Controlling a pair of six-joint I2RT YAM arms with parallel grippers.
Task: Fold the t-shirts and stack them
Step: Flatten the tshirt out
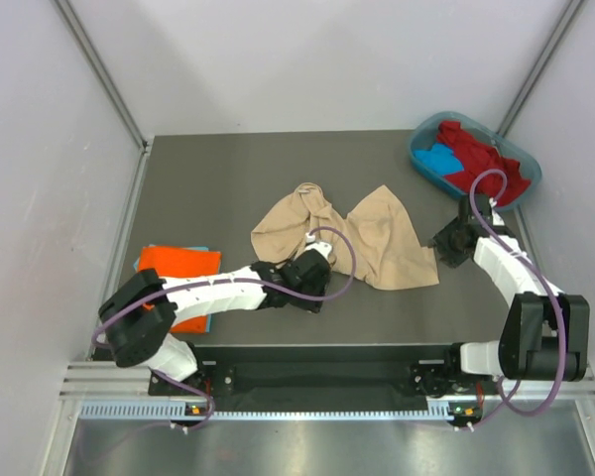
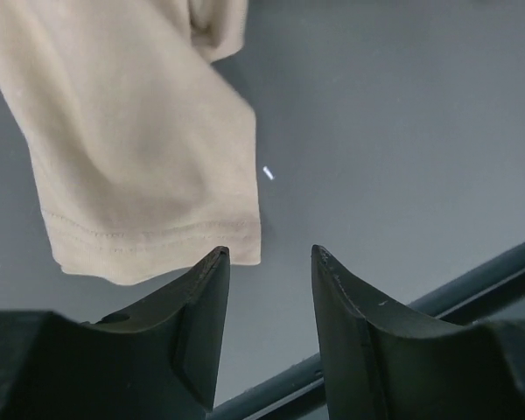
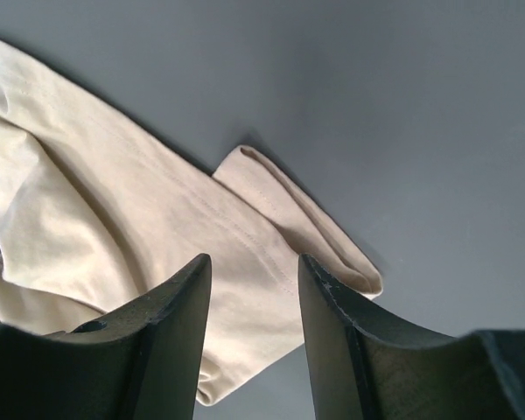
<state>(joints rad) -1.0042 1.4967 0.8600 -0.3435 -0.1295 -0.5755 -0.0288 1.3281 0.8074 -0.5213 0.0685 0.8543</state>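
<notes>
A beige t-shirt [image 1: 352, 233] lies crumpled and unfolded in the middle of the table. My left gripper [image 1: 312, 262] sits at its near left edge. In the left wrist view the jaws [image 2: 269, 254] stand open with only bare table between them, and the shirt's stitched hem [image 2: 149, 238] lies just past the left fingertip. My right gripper [image 1: 439, 243] is at the shirt's right corner. It [image 3: 252, 258] is open and low over the beige t-shirt's [image 3: 114, 210] folded corner, gripping nothing. An orange t-shirt [image 1: 178, 264] lies folded at the left on a blue one [image 1: 206, 319].
A teal oval tub [image 1: 426, 164] stands at the back right corner, holding red [image 1: 481, 154] and blue [image 1: 438, 159] shirts. Grey walls close in the table on both sides. The table's front rail [image 2: 472, 284] runs close behind the left gripper.
</notes>
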